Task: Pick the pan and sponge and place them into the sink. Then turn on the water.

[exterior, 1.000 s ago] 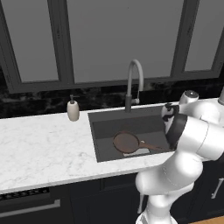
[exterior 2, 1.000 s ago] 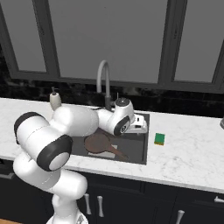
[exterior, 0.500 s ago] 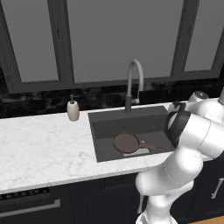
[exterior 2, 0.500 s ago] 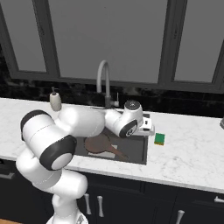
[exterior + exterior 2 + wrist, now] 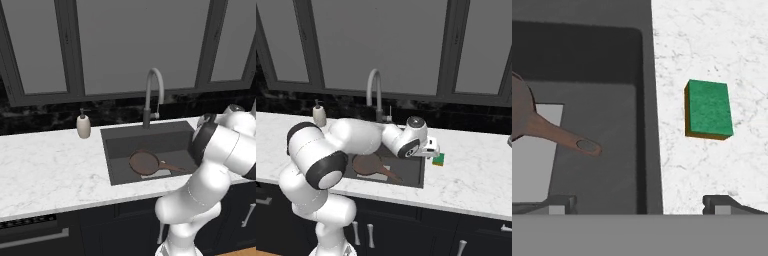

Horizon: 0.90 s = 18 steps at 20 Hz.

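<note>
The dark-brown pan (image 5: 145, 162) (image 5: 367, 164) lies flat on the floor of the dark-grey sink (image 5: 145, 132) (image 5: 415, 173), its thin handle (image 5: 562, 136) pointing toward the basin's right wall. On the white counter just right of the sink lies the green sponge (image 5: 438, 159) (image 5: 708, 108), flat and untouched. My gripper (image 5: 429, 148) (image 5: 643, 205) hovers above the sink's right rim, open, with nothing between its fingers. The sponge is slightly ahead and to the right of it. No water runs from the arched grey faucet (image 5: 153, 95) (image 5: 374, 93).
A beige soap dispenser (image 5: 83, 125) (image 5: 319, 114) stands on the counter left of the sink, against the black backsplash. White marble counter (image 5: 476, 165) stretches right of the sponge. My own arm arches across the basin in the right base view.
My arm has swung rightward from above the basin to its right rim, bringing the gripper close to the sponge. The jaws stayed open; the pan has not moved.
</note>
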{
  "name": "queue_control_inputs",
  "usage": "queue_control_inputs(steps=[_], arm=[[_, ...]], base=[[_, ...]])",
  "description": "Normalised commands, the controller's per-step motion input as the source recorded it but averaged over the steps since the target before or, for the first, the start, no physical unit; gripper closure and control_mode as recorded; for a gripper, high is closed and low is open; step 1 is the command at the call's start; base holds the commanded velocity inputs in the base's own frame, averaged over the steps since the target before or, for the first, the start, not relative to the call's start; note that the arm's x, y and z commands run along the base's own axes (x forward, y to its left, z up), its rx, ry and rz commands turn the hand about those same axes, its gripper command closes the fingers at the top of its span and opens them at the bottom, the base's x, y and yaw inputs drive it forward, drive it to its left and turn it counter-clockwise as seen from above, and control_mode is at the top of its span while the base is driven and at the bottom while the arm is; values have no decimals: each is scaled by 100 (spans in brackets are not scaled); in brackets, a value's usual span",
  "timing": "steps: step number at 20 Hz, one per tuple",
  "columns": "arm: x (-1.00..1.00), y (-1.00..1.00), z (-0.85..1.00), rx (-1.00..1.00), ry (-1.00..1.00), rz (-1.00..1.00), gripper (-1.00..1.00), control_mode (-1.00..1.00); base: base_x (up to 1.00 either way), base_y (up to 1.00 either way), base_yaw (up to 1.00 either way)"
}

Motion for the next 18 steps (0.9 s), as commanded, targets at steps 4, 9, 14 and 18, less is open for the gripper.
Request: queue_control_inputs(steps=[4, 9, 14, 18], arm=[[21, -31, 0, 2, 0, 0, -100, -100], [29, -27, 0, 0, 0, 0, -100, -100], [26, -28, -2, 0, 0, 0, -100, -100], [12, -28, -11, 0, 0, 0, -100, -100]], base=[[0, 0, 0], [0, 0, 0], [0, 0, 0], [0, 0, 0]])
